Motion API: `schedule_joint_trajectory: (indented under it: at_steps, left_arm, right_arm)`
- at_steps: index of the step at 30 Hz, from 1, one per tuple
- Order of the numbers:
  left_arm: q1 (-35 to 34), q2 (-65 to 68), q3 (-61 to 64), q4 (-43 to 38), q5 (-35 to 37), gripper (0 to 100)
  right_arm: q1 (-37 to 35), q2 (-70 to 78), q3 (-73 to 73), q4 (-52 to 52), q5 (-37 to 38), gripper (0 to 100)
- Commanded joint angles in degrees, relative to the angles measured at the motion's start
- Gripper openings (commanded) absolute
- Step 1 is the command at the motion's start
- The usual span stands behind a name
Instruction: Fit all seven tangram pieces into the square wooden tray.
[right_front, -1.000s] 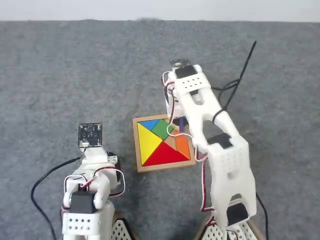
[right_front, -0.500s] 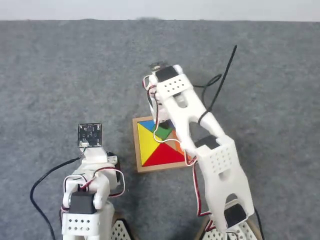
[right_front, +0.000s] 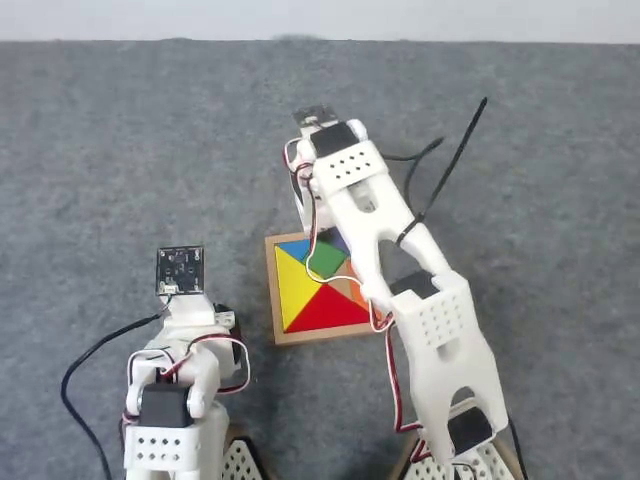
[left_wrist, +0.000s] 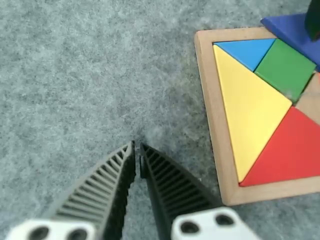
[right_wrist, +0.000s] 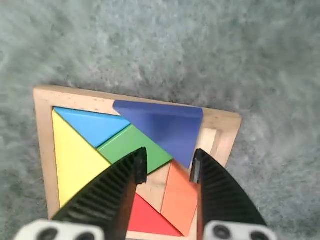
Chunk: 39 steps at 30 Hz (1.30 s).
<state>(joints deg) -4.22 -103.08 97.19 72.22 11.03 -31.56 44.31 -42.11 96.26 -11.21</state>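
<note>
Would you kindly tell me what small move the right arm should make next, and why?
Probably close the open right gripper on the dark blue triangle and shift it onto the bare wood beside it: it lies askew, partly over the rim of the tray, not seated flat.

Nothing readable is showing in any view, no text, no label, no brand, no number, no sign

Tan tray (right_wrist: 43, 150), navy triangle (right_wrist: 165, 125), green square (right_wrist: 135, 142), seemingly speckled grey mat (right_wrist: 150, 45).
</note>
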Motion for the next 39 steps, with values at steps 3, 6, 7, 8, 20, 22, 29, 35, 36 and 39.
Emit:
schedule_joint_trajectory:
  at_steps: [3,6,7,8,20,22,29,35,36,39]
  left_arm:
    - [-0.4,-1.1,-0.7,0.1,-0.5,1]
    - [-0.4,-1.1,-0.7,0.1,-0.5,1]
    - [-0.4,-1.1,-0.7,0.1,-0.5,1]
    - [-0.4,-1.1,-0.7,0.1,-0.5,1]
    - [-0.4,-1.1,-0.7,0.1,-0.5,1]
    - [-0.4,-1.1,-0.7,0.1,-0.5,1]
    - [-0.4,-1.1,-0.7,0.1,-0.5,1]
    - [-0.4,-1.1,-0.7,0.1,-0.5,1]
    - [-0.4,-1.1,-0.7,0.1,-0.5,1]
    - [-0.4,-1.1,-0.7,0.1,-0.5,1]
  right_arm:
    - [0.3,-5.8,-3.8,-0.7,1.8,15.1]
    - [0.2,-6.6,-4.8,-5.1,1.8,15.1]
    - [0.2,-6.7,-5.4,-6.7,1.8,15.1]
    - [0.2,-6.7,-5.8,-8.4,1.8,15.1]
    - [-4.4,-1.2,-5.0,-16.6,5.6,15.1]
    - [-3.3,0.7,-5.0,-15.9,5.5,15.1]
    - [-1.4,1.9,-5.0,-11.9,4.5,15.1]
    - [0.1,1.6,-2.2,-12.1,3.7,15.1]
    - [-0.1,1.6,-1.7,-12.1,3.8,15.1]
    - [-0.5,1.6,0.1,-12.4,3.9,15.1]
